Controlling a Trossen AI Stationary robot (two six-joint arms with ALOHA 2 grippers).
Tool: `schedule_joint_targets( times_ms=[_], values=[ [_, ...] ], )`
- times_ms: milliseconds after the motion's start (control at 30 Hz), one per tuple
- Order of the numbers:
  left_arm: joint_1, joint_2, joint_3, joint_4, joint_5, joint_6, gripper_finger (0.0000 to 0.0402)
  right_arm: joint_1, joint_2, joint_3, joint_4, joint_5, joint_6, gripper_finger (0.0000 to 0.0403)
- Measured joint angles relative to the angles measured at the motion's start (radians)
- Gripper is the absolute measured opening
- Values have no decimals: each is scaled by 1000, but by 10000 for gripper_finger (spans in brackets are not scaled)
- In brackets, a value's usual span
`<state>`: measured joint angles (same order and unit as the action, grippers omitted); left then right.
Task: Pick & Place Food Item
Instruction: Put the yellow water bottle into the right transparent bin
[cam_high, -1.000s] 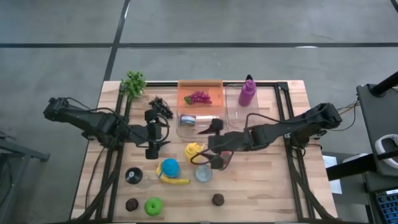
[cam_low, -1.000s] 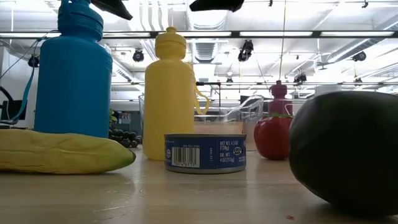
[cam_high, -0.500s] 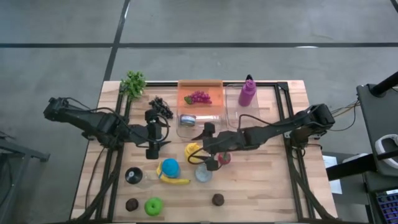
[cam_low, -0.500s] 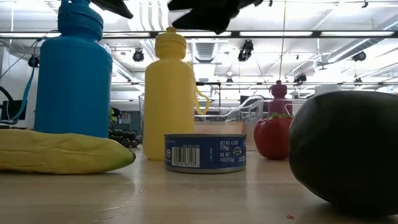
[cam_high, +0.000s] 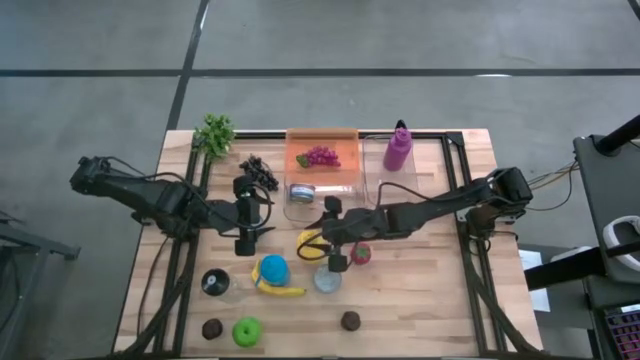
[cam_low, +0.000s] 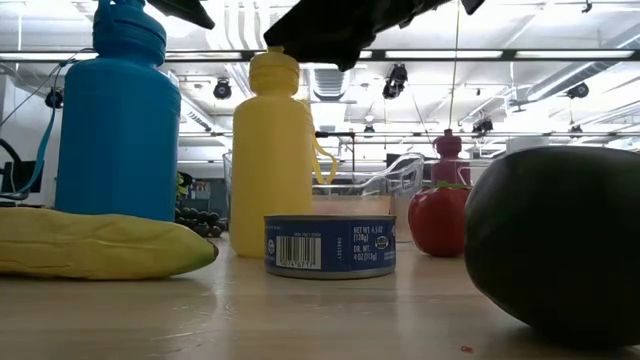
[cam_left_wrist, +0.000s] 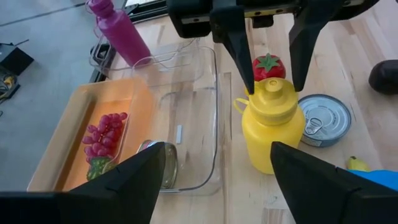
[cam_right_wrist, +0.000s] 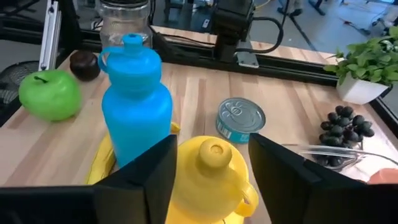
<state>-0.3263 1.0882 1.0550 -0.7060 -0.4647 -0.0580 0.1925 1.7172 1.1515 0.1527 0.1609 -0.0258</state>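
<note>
High view: right hand (cam_high: 322, 243), fingers apart, now straddling yellow bottle (cam_high: 311, 243).

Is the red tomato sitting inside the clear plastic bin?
No, in the left wrist view the tomato stands on the bare wood of the table behind the yellow bottle, outside the clear bin.

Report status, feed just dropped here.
Right gripper straddling yellow plastic bottle cap, no grip yet. Left gripper open, waiting. Red tomato, tuna can close beside.
</note>
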Motion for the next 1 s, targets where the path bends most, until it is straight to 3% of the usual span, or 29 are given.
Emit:
schedule_joint_targets(
  times_ms=[733, 1000],
  values=[
    [0, 0, 0, 0, 0, 0, 294, -15, -1, 0, -13, -19, -8, 61],
    [0, 0, 0, 1, 0, 0, 287, -14, -2, 0, -16, -35, -11, 56]
  ],
)
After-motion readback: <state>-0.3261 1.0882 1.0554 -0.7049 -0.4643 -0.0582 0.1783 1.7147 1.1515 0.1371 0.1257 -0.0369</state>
